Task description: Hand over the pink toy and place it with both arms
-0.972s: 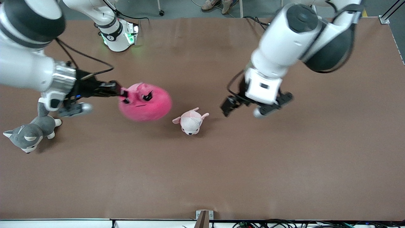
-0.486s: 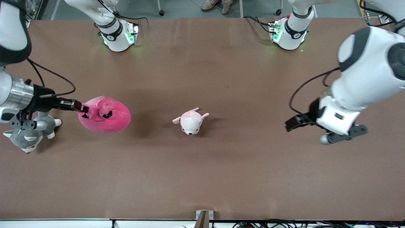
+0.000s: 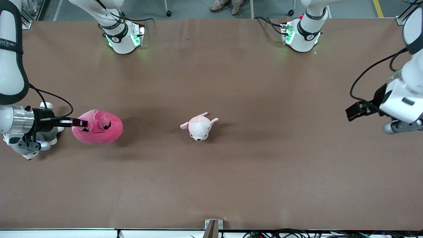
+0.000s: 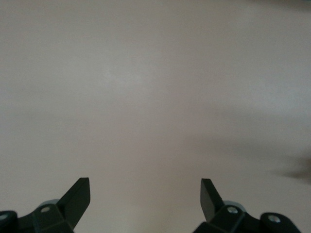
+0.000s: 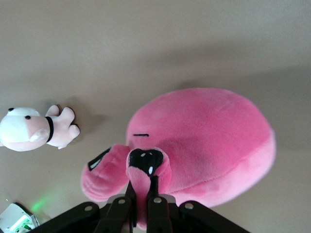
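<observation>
The pink toy (image 3: 100,129) is a rounded hot-pink plush with black angry eyes, high over the table near the right arm's end. My right gripper (image 3: 81,124) is shut on a fold of plush by the toy's eyes. In the right wrist view the fingers (image 5: 130,190) pinch that fold of the pink toy (image 5: 209,141). My left gripper (image 3: 353,113) hangs over the left arm's end of the table. It is open and empty, and the left wrist view shows only bare table between its fingertips (image 4: 80,190).
A small pale pink-and-white puppy plush (image 3: 199,126) lies at the table's middle and also shows in the right wrist view (image 5: 34,128). A grey-and-white husky plush (image 3: 53,134) lies under my right wrist, mostly hidden. The arm bases (image 3: 120,36) stand along the table's far edge.
My right gripper has carried the pink toy toward the right arm's end of the table and lower. My left arm has drawn back, open, toward its own end.
</observation>
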### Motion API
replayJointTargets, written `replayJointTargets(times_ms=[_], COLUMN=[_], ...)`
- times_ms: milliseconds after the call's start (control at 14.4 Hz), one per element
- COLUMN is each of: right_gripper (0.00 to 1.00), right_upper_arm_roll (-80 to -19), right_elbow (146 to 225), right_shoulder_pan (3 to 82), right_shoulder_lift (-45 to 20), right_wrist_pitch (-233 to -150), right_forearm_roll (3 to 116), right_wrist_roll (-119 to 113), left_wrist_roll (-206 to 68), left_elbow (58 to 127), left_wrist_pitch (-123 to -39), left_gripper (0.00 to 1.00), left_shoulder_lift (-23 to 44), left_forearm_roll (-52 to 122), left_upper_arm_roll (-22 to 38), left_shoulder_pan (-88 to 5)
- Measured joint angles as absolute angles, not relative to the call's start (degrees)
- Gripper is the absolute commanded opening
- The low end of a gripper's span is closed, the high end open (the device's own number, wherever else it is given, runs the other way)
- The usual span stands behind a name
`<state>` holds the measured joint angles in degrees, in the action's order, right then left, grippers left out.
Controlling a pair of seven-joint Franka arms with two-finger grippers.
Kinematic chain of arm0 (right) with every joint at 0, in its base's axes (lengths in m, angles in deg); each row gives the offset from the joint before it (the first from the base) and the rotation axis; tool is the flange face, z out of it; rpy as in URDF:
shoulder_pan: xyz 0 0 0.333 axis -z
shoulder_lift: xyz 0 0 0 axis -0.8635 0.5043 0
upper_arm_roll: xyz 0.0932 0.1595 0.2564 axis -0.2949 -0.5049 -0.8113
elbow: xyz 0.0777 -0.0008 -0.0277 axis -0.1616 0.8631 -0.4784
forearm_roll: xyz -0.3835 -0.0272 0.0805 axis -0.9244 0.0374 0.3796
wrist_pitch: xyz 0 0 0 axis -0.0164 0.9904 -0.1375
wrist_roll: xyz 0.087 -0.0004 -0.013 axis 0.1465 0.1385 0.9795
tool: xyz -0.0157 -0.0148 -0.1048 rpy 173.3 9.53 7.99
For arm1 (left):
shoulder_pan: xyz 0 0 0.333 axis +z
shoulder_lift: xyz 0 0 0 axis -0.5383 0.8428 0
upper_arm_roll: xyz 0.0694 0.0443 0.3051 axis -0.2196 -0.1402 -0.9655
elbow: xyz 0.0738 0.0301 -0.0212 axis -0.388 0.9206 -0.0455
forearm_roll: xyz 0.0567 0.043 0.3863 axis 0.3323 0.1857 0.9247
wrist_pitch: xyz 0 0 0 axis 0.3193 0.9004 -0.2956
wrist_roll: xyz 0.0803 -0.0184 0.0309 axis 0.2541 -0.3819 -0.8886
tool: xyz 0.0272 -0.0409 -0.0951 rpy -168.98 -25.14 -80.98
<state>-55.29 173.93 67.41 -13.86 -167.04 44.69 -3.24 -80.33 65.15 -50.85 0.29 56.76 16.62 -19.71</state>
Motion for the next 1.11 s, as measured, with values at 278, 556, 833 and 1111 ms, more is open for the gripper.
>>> replayJointTargets(times_ms=[278, 556, 833, 1111], right_gripper=[0.02, 0.02, 0.02, 0.02], right_upper_arm_roll=[-55.31, -55.33, -55.33, -55.39], right_elbow=[173.94, 173.93, 173.92, 173.92], right_shoulder_pan=[68.81, 69.38, 69.86, 69.87], right_shoulder_lift=[-12.18, -9.74, -7.77, -6.26], right_wrist_pitch=[-165.61, -165.56, -165.57, -165.54], right_forearm_roll=[44.85, 45.03, 45.64, 47.90], right_wrist_roll=[-1.83, 0.58, 1.41, 1.77], left_wrist_roll=[-76.61, -73.58, -70.63, -70.06], left_elbow=[65.40, 71.40, 77.30, 78.93], left_wrist_pitch=[-47.61, -47.42, -47.42, -47.60], left_gripper=[1.00, 1.00, 1.00, 1.00], left_shoulder_lift=[-3.16, -8.79, -14.26, -16.02], left_forearm_roll=[55.92, 49.48, 45.25, 44.61], left_upper_arm_roll=[16.20, 6.79, -2.61, -3.65], left_shoulder_pan=[-19.52, -23.63, -29.00, -29.17])
